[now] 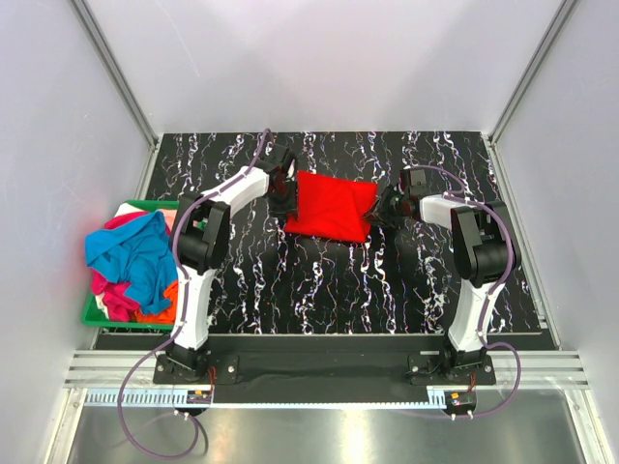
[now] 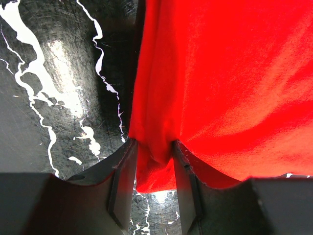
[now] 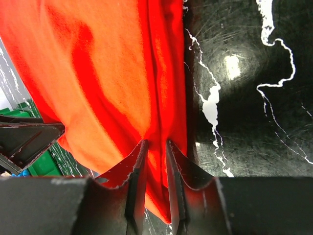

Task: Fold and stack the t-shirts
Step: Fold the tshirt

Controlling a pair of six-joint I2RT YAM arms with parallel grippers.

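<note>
A bright red t-shirt [image 1: 329, 205], folded to a rough square, spans between my two grippers over the far middle of the black marbled table [image 1: 319, 290]. My left gripper [image 1: 281, 198] is shut on its left edge. In the left wrist view a bunched fold of the red t-shirt [image 2: 220, 73] sits pinched in the left gripper [image 2: 154, 147]. My right gripper [image 1: 387, 208] is shut on the shirt's right edge. The right wrist view shows the red t-shirt [image 3: 107, 73] gathered into the right gripper [image 3: 154, 144]. More t-shirts, blue [image 1: 131, 253], pink [image 1: 114, 300] and orange [image 1: 160, 309], lie heaped at the left.
A green bin [image 1: 93, 316] holding the heap stands on the table at its left edge. Grey walls with metal rails close in the table's left, right and far sides. Both arm bases are bolted at the near edge.
</note>
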